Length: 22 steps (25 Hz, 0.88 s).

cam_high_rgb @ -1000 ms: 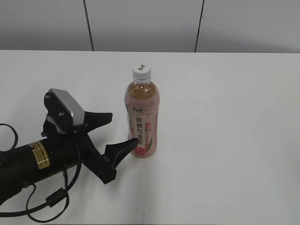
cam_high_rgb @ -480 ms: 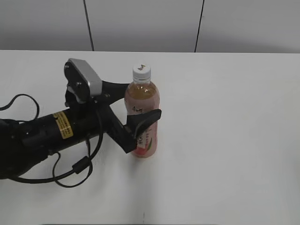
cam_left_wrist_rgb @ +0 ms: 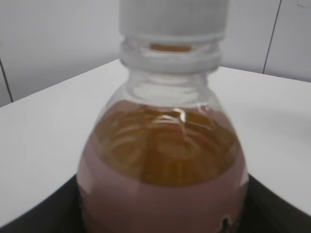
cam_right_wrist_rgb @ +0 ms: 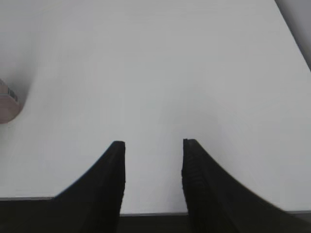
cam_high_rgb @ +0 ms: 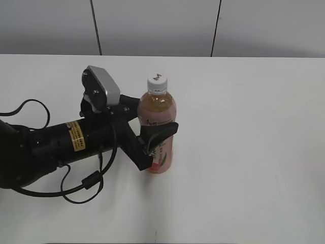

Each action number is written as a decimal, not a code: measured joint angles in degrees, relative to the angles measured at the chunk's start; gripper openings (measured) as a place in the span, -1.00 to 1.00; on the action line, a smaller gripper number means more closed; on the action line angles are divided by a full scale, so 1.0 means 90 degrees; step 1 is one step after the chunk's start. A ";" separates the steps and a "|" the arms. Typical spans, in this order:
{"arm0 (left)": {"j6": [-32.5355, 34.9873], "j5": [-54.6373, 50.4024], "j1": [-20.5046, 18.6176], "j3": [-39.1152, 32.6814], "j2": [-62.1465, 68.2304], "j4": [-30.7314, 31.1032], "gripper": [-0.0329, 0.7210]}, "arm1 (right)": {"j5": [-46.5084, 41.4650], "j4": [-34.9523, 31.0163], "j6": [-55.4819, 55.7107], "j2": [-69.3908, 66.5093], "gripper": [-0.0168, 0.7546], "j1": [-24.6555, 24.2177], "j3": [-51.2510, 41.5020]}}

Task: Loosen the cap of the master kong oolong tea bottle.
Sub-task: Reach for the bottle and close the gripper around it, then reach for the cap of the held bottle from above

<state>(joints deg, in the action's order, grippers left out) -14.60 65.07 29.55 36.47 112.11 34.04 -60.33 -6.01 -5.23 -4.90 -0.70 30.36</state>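
Two black jaws of your left gripper [cam_high_rgb: 155, 133] bracket the master kong oolong tea bottle [cam_high_rgb: 158, 133] at label height, one finger crossing its front, the other behind; they look pressed against its sides, pinching it. Between those jaws, your left wrist view fills with the bottle's amber shoulder and neck. Above the jaws sits the white cap [cam_high_rgb: 157, 82], untouched, a small dark mark on top. The bottle stands upright on the white table [cam_high_rgb: 254, 152]. Your right gripper [cam_right_wrist_rgb: 153, 160] hangs over bare tabletop, jaws spread with nothing between them, the bottle's base just visible far off to its left.
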 joint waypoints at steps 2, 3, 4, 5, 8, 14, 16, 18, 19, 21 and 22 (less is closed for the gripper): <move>-0.0003 0.0006 0.0000 0.0000 0.0000 0.0107 0.28 | 0.0299 -0.0177 -0.0071 -0.0436 -0.18 0.0000 0.0100; -0.0003 0.0013 0.0000 0.0003 0.0000 0.0145 0.28 | 0.0429 -0.0289 -0.0194 -0.0635 -0.18 0.0000 0.0167; -0.0003 0.0013 0.0000 0.0003 0.0000 0.0190 0.28 | 0.0532 -0.0392 -0.0365 -0.0886 -0.18 0.0000 0.0236; -0.0003 -0.0039 0.0000 0.0008 -0.0039 0.0238 0.28 | 0.0617 -0.0524 -0.0536 -0.1156 -0.18 0.0000 0.0297; -0.0067 -0.0627 0.0000 0.0021 -0.0318 0.0315 0.28 | 0.0719 -0.1034 -0.1252 -0.2026 -0.18 0.0000 0.0564; -0.0108 -0.2435 0.0020 0.0123 -0.1089 0.0433 0.28 | 0.0741 -0.2128 -0.2457 -0.3880 -0.18 0.0000 0.1229; -0.0108 -0.2798 0.0014 0.0192 -0.1240 0.0497 0.28 | 0.0704 -0.2308 -0.2669 -0.4431 -0.18 0.0000 0.1499; -0.0108 -0.3114 0.0014 0.0313 -0.1316 0.0692 0.28 | 0.0622 -0.2497 -0.2866 -0.4961 -0.18 0.0000 0.1777; -0.0108 -0.3213 0.0014 0.0376 -0.1322 0.0801 0.28 | 0.0562 -0.2600 -0.2949 -0.5117 -0.18 0.0000 0.1857; -0.0108 -0.3375 0.0014 0.0490 -0.1322 0.0963 0.28 | 0.0471 -0.2836 -0.3132 -0.5306 -0.18 0.0000 0.2020; -0.0108 -0.3471 0.0014 0.0555 -0.1322 0.0994 0.28 | 0.0425 -0.2917 -0.3179 -0.5397 -0.18 0.0000 0.2083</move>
<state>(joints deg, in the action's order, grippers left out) -15.57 33.84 29.67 41.47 100.21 42.98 -56.51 -32.26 -33.83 -53.47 -0.70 49.12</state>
